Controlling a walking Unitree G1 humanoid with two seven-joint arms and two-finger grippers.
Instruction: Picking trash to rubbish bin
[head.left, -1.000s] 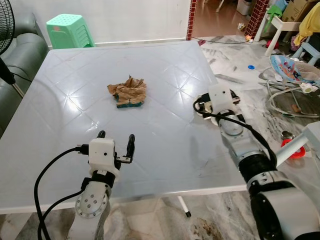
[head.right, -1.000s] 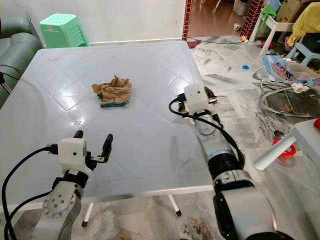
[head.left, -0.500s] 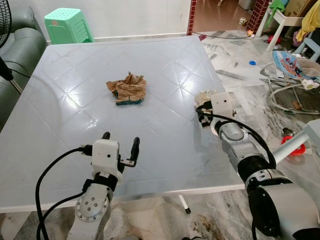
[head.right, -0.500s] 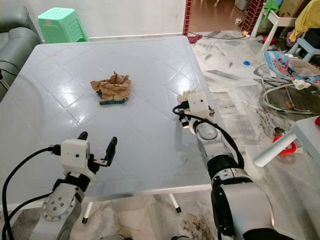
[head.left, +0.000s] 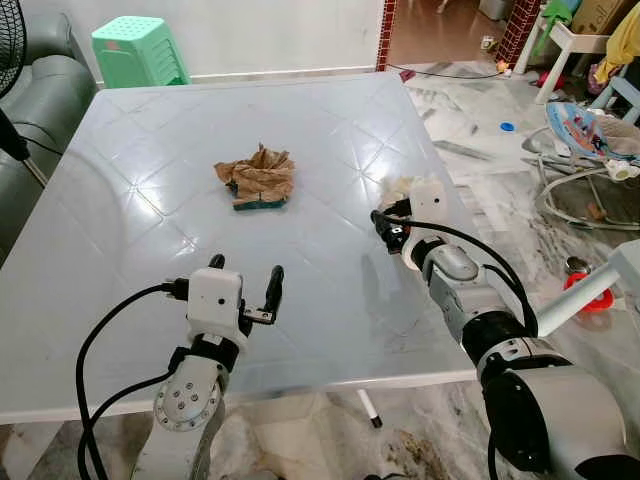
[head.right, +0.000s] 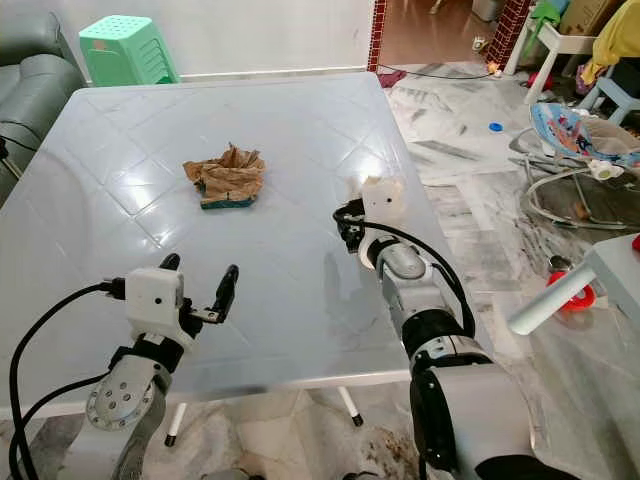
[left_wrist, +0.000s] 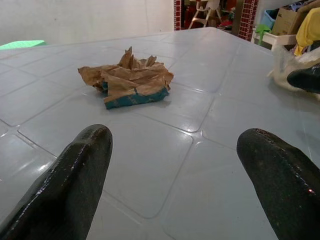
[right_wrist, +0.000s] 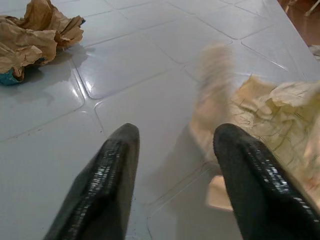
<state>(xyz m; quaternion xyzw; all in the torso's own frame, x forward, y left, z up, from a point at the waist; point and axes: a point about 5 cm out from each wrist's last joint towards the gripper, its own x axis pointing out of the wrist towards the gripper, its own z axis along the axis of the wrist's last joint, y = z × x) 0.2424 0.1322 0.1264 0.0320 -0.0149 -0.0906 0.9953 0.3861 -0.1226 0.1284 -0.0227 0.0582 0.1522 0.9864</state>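
Since a second ago the right gripper (right_wrist: 172, 150) has swung inward over the desk (head.left: 120, 200), away from the right edge and toward the middle, and the left gripper (head.left: 245, 290) has crept a little forward. The whole view has also shifted slightly, so part of that change is the camera's own.

Two pieces of trash lie on the desk. A crumpled brown paper wad (head.left: 256, 178) with a bit of teal packaging under it sits near the centre, well ahead of both arms. A pale, crinkled wrapper (right_wrist: 270, 110) lies near the right edge, just beside the right gripper; in the right wrist view it sits past one finger, partly blurred, not between the two. Whether the finger touches it I cannot tell.

The right gripper's fingers (right_wrist: 107, 175) stand moderately apart with nothing between them. The left gripper hovers low over the near part of the desk, spread wide and empty, pointing toward the brown wad.

The right gripper looks to have just brought the pale wrapper over the desk and let it go; nothing is grasped now, so the task is at its start. No rubbish bin can be made out in these pictures.

Next, the right gripper would need to turn so that the pale wrapper falls between its fingers, then drop to the surface and close. The wrapper looks thin and light, so it may slide on the glossy desk.
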